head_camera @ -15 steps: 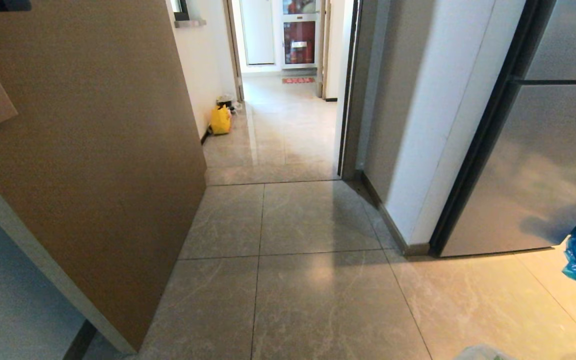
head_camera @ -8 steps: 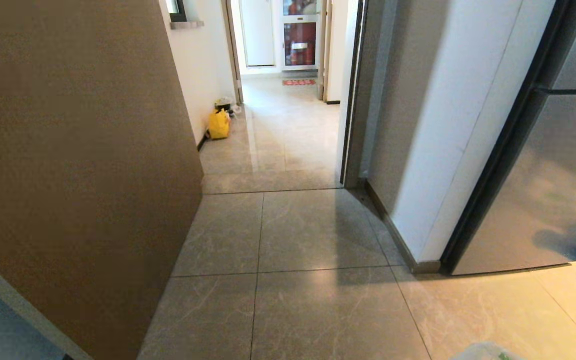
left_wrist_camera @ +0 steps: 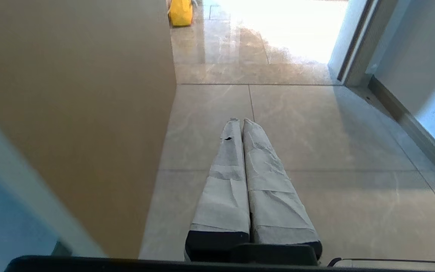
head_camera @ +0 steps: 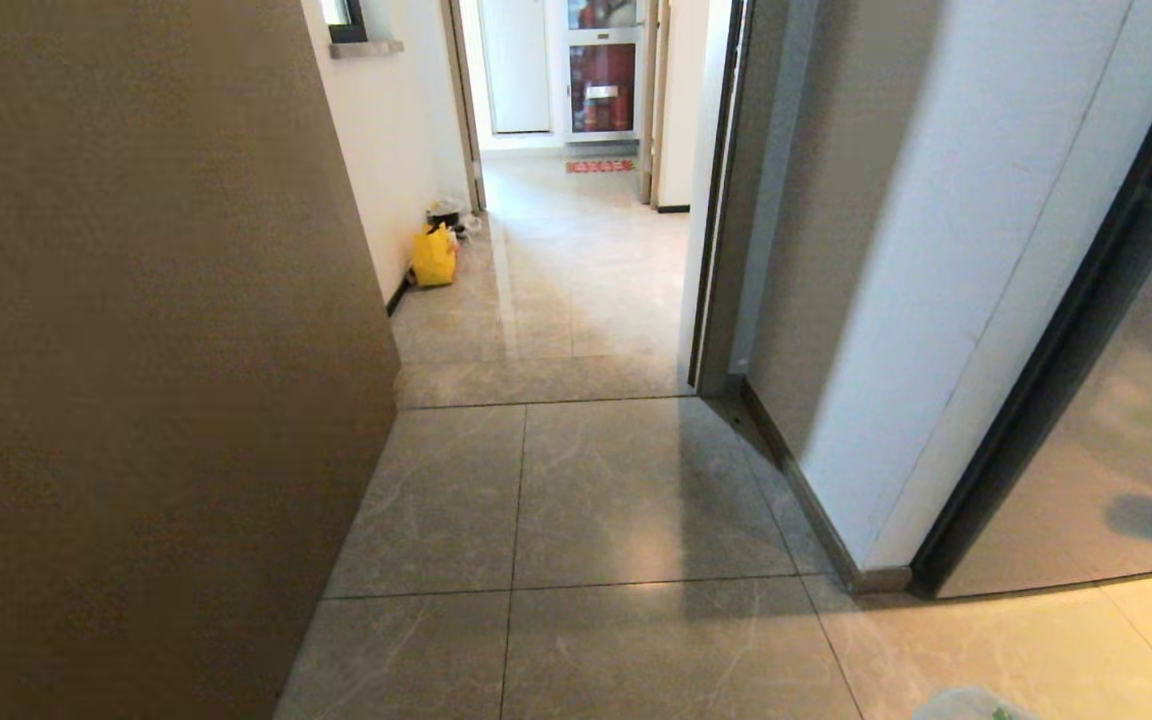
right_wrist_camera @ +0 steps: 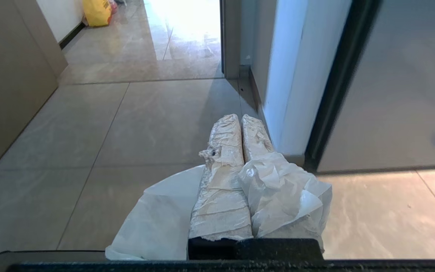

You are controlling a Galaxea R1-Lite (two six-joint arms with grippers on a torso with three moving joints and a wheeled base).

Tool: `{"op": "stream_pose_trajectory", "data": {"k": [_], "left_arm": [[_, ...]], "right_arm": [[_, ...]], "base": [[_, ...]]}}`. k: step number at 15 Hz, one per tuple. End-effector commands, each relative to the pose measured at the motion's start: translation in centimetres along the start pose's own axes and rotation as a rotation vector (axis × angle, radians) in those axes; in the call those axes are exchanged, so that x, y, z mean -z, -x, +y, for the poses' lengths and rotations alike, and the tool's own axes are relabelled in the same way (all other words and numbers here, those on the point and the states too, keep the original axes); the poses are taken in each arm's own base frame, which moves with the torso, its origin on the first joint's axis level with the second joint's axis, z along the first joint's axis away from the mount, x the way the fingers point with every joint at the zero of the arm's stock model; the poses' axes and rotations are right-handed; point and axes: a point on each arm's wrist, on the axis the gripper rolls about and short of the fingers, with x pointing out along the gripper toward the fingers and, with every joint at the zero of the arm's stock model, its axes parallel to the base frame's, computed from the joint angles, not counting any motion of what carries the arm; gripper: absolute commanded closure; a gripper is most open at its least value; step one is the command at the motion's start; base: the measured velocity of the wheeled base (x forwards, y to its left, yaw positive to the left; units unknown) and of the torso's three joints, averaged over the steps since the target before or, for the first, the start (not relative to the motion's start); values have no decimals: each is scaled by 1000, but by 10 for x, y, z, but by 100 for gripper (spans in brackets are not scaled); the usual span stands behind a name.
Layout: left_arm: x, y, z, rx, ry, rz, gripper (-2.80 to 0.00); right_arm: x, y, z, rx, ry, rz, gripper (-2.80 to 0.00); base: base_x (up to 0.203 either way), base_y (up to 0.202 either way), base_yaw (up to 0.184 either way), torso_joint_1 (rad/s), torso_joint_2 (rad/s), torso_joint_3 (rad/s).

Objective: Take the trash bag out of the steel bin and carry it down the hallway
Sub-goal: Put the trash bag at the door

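Note:
My right gripper (right_wrist_camera: 240, 118) is shut on the trash bag (right_wrist_camera: 285, 189). The thin white plastic bunches over one finger and hangs down on both sides of the jaws. A sliver of the bag (head_camera: 971, 705) shows at the bottom edge of the head view. My left gripper (left_wrist_camera: 242, 121) is shut with nothing in it, and hangs level above the tiles. The hallway (head_camera: 556, 270) of glossy beige tiles opens straight ahead through a doorway. The steel bin is out of view.
A tall brown panel (head_camera: 136, 350) fills the left side. A white wall corner (head_camera: 936, 300) and a steel-grey appliance door (head_camera: 1116, 450) stand on the right. A yellow tote bag (head_camera: 433, 257) sits by the hallway's left wall. A red mat (head_camera: 599, 166) lies at the far end.
The whole head view has shifted: the camera has come closer to the doorway. The brown panel and the wall corner loom larger, and a blue bag has slid off the right edge.

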Motion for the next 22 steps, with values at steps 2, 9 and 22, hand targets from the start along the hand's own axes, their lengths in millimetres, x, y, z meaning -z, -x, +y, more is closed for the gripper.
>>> {"op": "stream_pose_trajectory", "data": {"k": [2,9,22], "left_arm": [[0,0,0,0,1,-1,0],[0,0,0,0,1,-1,0],[0,0,0,0,1,-1,0]], "right_arm": [[0,0,0,-1,0,1,0],[0,0,0,-1,0,1,0],[0,0,0,-1,0,1,0]], "base": [[194,0,2,0,2,4],[192,0,1,1,2,2],[192,0,0,3,3,2]]}}
